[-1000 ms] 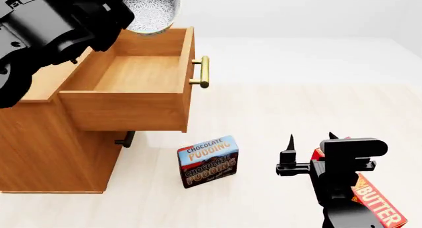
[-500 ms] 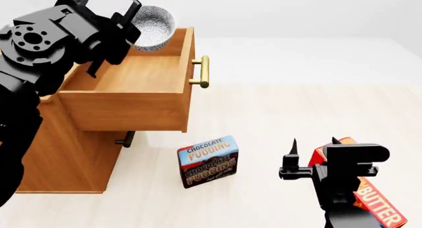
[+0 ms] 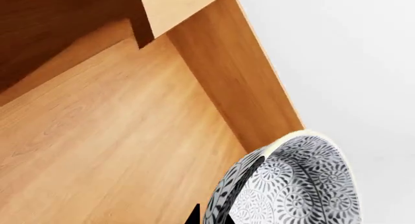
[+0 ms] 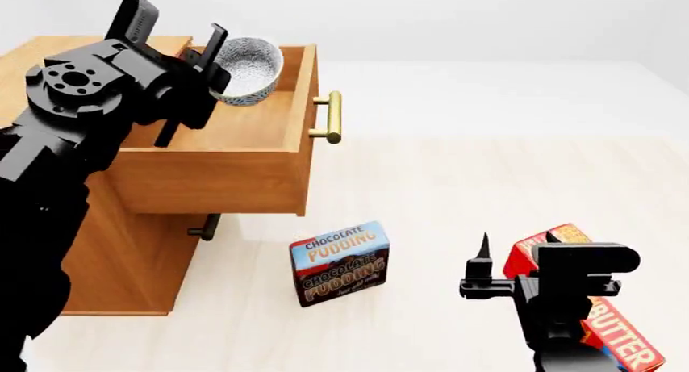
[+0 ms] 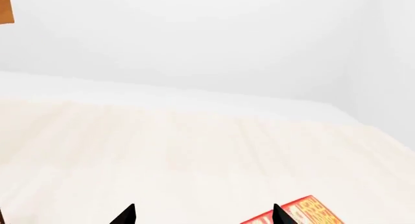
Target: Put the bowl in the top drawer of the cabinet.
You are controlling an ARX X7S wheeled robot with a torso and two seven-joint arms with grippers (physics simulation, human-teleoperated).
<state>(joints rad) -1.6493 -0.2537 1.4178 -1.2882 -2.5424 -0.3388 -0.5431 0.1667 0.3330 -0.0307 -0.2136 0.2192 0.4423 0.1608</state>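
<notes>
Wooden top drawer [image 4: 231, 158] of the cabinet [image 4: 124, 251] is standing pulled open. The left gripper [image 4: 205, 69] is clamping the tilted bowl [image 4: 250, 69] by its rim above the drawer's interior. On the floor, a chocolate pudding box [image 4: 339, 263] is standing nearby; the right gripper [image 4: 517, 243] is hovering spread open, empty, beside a butter box [image 4: 614, 332].

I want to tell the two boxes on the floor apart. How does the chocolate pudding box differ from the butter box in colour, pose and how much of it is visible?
The chocolate pudding box is blue and brown; the butter box is red and orange. The pudding box stands upright on its edge, while the butter box lies flat. The pudding box is in full view, but the right arm hides part of the butter box. Both are printed cartons on the pale floor, outside the cabinet.
</notes>
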